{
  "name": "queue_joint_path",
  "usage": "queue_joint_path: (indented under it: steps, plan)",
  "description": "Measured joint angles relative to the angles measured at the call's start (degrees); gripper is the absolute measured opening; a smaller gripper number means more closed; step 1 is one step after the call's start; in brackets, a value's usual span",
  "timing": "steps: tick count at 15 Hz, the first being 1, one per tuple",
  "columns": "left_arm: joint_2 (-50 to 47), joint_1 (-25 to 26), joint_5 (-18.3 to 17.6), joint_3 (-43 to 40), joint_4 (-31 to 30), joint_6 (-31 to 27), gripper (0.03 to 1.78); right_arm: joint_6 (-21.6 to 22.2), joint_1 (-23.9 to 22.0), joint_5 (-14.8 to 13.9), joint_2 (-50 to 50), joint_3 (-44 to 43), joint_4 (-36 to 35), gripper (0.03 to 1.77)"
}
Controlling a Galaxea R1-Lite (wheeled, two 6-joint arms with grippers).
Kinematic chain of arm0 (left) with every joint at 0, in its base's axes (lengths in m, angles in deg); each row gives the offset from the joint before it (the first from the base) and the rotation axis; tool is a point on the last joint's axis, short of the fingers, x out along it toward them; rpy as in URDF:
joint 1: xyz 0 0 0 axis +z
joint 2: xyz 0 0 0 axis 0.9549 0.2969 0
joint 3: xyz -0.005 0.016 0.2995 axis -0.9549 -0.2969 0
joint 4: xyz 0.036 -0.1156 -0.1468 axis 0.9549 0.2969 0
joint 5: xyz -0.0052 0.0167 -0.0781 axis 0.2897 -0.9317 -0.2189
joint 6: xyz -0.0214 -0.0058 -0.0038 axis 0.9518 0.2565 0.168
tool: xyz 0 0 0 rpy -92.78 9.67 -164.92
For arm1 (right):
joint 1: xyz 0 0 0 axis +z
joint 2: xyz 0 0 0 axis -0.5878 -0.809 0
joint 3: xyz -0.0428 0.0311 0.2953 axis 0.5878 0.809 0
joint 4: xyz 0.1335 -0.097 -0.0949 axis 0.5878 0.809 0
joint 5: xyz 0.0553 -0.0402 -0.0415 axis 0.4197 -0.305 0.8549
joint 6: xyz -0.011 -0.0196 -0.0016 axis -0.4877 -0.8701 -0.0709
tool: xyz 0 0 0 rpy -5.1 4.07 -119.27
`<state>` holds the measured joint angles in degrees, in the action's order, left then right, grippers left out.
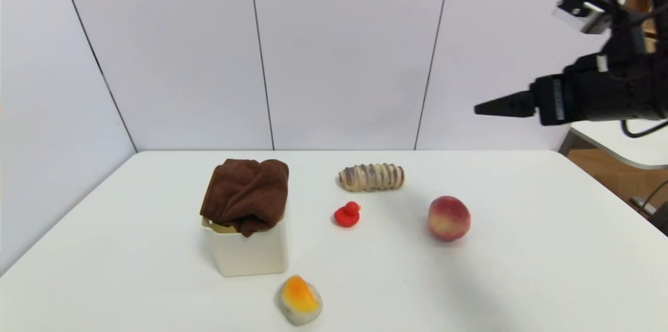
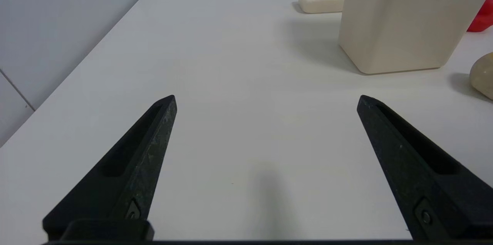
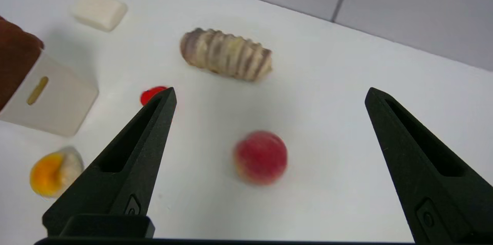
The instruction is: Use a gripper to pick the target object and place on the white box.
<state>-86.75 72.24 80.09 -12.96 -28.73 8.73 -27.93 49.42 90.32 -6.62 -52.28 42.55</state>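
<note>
A soft dark brown terry cloth towel is sitting bunched on top of the cream-white square plastic bin, drooping over its front rim and hiding most of the opening. The placing looks done.

The right gripper, a black claw on a thick black arm, is hanging high above the table's right side, well apart from the bin, with its fingers spread wide and holding nothing. The left gripper is resting low over bare white table, fingers likewise released and empty.

The likeliest trouble: the towel is hanging unevenly, so its own weight could be pulling it off the front edge; a knock to the light bin would do the same.

Around the bin are lying a tan ridged bread roll, a small red toy duck, a reddish peach, an orange-topped pale lump and a flat white soap-like block. None is blocking either gripper.
</note>
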Motion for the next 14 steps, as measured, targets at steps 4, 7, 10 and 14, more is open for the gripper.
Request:
queue_joint_path:
  steps: [4,7,10,14]
  plan:
    - [0.0,0.0,0.0,0.0,0.02,-0.02,1.69,-0.27,-11.39,0.06,17.7,14.84,-0.44,1.69]
    - [0.0,0.0,0.0,0.0,0.02,0.0,1.69,-0.49,-17.85,-0.13,30.77,24.65,-0.66,1.69]
    - [0.0,-0.02,0.0,0.0,0.02,0.0,1.69,-0.73,-20.14,-2.49,43.61,33.06,-0.79,1.69]
    - [0.0,0.0,-0.02,0.0,0.0,0.0,1.69,-1.23,-17.21,-8.42,57.39,43.2,-3.3,1.69]
